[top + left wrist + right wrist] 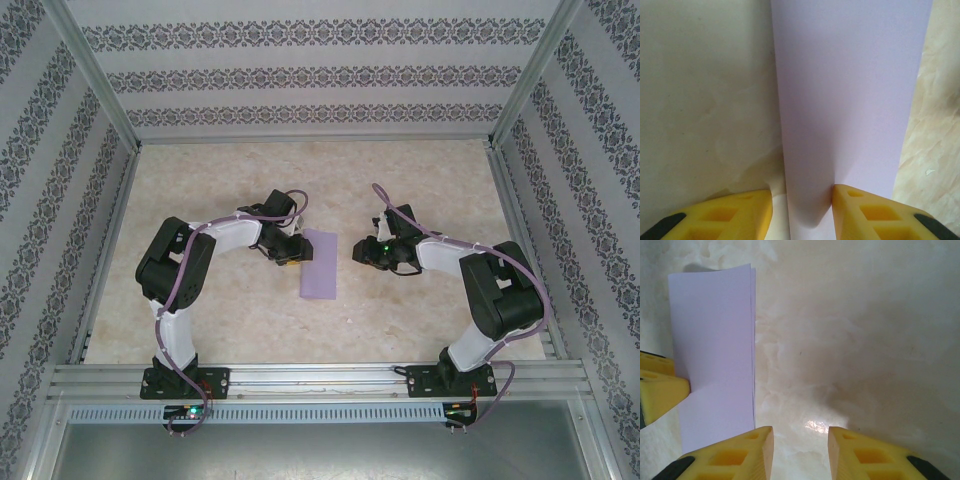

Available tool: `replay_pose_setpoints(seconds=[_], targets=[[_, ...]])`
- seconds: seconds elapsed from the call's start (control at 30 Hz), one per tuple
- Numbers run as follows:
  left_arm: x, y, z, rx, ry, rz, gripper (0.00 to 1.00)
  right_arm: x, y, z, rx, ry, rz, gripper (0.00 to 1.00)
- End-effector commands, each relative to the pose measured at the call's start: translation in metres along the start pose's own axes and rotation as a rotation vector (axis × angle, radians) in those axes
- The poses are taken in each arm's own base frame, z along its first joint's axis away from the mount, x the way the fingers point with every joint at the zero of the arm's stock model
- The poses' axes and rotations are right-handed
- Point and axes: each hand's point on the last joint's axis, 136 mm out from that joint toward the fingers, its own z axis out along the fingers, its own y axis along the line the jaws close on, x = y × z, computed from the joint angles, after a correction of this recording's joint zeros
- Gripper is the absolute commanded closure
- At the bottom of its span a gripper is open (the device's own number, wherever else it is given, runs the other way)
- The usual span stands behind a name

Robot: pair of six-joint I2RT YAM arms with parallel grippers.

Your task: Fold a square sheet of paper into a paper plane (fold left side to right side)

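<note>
lavender and already doubled, the square sheet of paper [320, 263] lies flat on the table [420, 330] between both grippers. to sharpen the crease i'd press along its left edge from near end to far, keeping the free edges matched. the left gripper [802, 197] is part-open and straddles that edge, seemingly clamping nothing. the right gripper [800, 447], part-open and empty, hovers just beside the sheet. both arms bend inward, elbows out.
</note>
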Motion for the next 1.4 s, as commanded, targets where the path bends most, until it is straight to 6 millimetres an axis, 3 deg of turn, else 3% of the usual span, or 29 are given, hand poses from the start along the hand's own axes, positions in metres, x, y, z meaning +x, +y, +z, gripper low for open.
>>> replay_pose_setpoints(seconds=[0.0,1.37], targets=[[0.027,0.037,0.058,-0.135,0.069,0.054,0.60,-0.003,0.008,0.002,-0.018,0.005,-0.027,0.66],[0.026,0.053,0.058,-0.188,0.065,0.031,0.57,0.002,0.017,0.010,-0.032,0.039,-0.047,0.66]])
